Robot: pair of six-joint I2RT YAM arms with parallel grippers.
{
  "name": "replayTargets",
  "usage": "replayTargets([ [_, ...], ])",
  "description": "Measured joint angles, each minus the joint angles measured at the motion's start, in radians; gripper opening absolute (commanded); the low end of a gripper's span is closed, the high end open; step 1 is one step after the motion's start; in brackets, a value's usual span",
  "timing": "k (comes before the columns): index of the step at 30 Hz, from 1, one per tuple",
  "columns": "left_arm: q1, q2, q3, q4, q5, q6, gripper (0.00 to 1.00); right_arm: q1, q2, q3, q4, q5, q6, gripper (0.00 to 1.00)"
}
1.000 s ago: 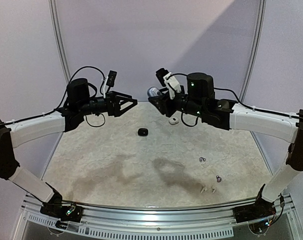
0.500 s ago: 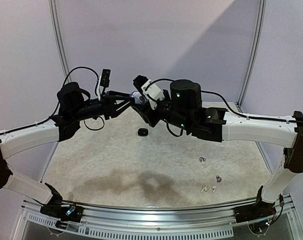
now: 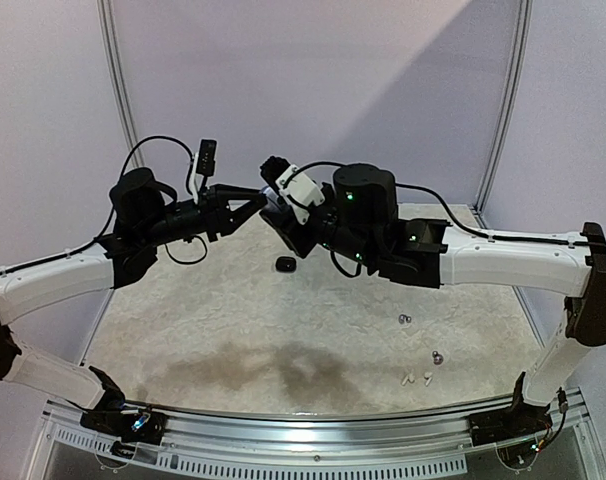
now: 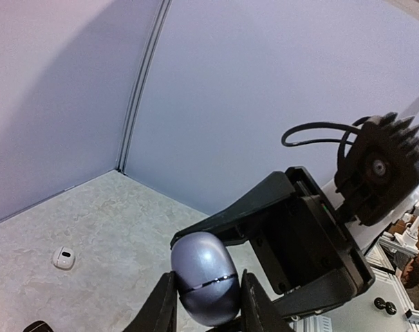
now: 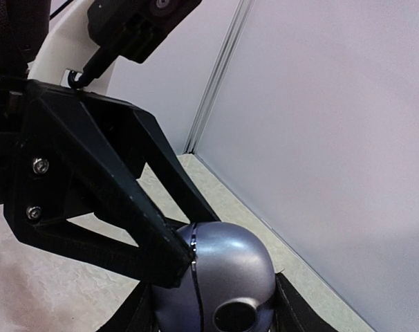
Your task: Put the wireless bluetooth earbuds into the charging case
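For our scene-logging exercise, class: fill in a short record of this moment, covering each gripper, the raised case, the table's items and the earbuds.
Left gripper: fingers against both sides of the silver-purple case, in mid-air
Right gripper: shut on the same case
Case state: closed, seam visible
Lying on the table: black case, white case
Earbuds: loose on the table, near the right arm's base

The charging case (image 4: 204,280) looked smooth, glossy plastic; the fingers (image 5: 109,194) matt black plastic; the table (image 4: 92,228) mottled, stone-like.
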Motion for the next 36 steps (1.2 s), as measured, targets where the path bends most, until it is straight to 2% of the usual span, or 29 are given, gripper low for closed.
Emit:
replayTargets([
  [1, 0.0, 0.0, 0.0, -0.001, 0.0, 0.003, 0.0, 0.0, 0.0, 0.0, 0.0, 0.0, 0.0, 0.33],
  [3, 0.0, -0.001, -0.001, -0.002, 0.0, 0.012, 0.0, 0.0, 0.0, 0.0, -0.002, 0.0, 0.0, 0.63],
  [4, 0.0, -0.001, -0.001, -0.003, 0.0, 0.022, 0.0, 0.0, 0.0, 0.0, -0.004, 0.0, 0.0, 0.74],
  [6, -0.001, -0.006, -0.002, -0.019, 0.003, 0.076, 0.0, 0.0, 0.002, 0.003, -0.018, -0.004, 0.005, 0.89],
  [8, -0.002, -0.021, -0.002, -0.047, 0.008, 0.158, 0.0, 0.002, 0.003, 0.019, -0.06, -0.012, 0.001, 0.98],
  [16, -0.002, -0.103, 0.005, -0.269, 0.012, 0.572, 0.0, 0.005, -0.035, 0.052, -0.288, -0.072, 0.007, 0.99],
  [22, -0.002, -0.102, 0.027, -0.432, 0.097, 0.796, 0.0, -0.032, -0.134, 0.043, -0.4, -0.311, 0.005, 0.93],
  [28, -0.002, -0.101, 0.052, -0.491, 0.204, 0.876, 0.0, -0.065, -0.141, 0.037, -0.421, -0.484, -0.046, 0.83],
  [32, -0.004, -0.101, 0.059, -0.527, 0.253, 0.894, 0.0, -0.066, -0.118, 0.028, -0.419, -0.547, -0.103, 0.79],
  [36, -0.006, -0.101, 0.06, -0.567, 0.285, 0.908, 0.0, -0.066, -0.092, 0.028, -0.409, -0.566, -0.126, 0.62],
])
